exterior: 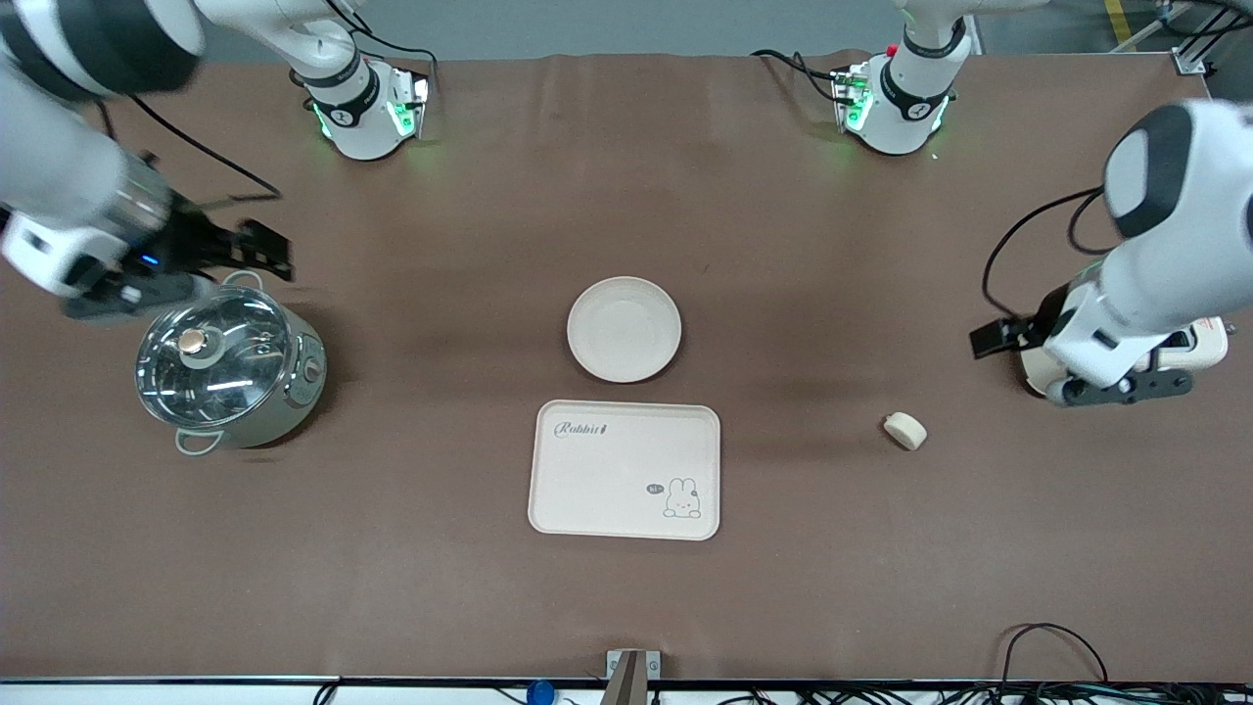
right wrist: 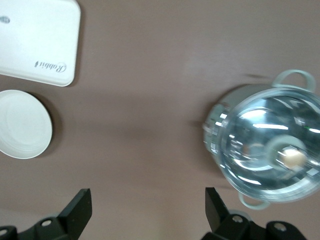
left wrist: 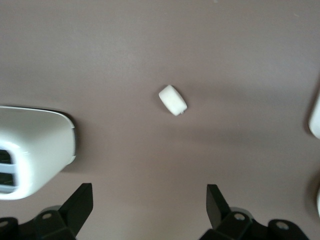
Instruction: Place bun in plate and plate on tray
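Note:
The bun (exterior: 905, 430) lies on the brown table toward the left arm's end; it also shows in the left wrist view (left wrist: 173, 100). The round plate (exterior: 624, 328) sits empty mid-table. The tray (exterior: 625, 470) with "Rabbit" lettering lies just nearer the front camera than the plate, apart from it. My left gripper (exterior: 1126, 389) is open and empty (left wrist: 150, 200), near the bun and clear of it. My right gripper (exterior: 269, 253) is open and empty (right wrist: 148, 205) over the table by the pot. The right wrist view shows the plate (right wrist: 22, 125) and the tray (right wrist: 40, 40).
A steel pot with a glass lid (exterior: 230, 362) stands toward the right arm's end; it also shows in the right wrist view (right wrist: 265, 150). A white appliance (exterior: 1199, 348) sits by the left gripper and also shows in the left wrist view (left wrist: 30, 150). Cables lie near the arm bases.

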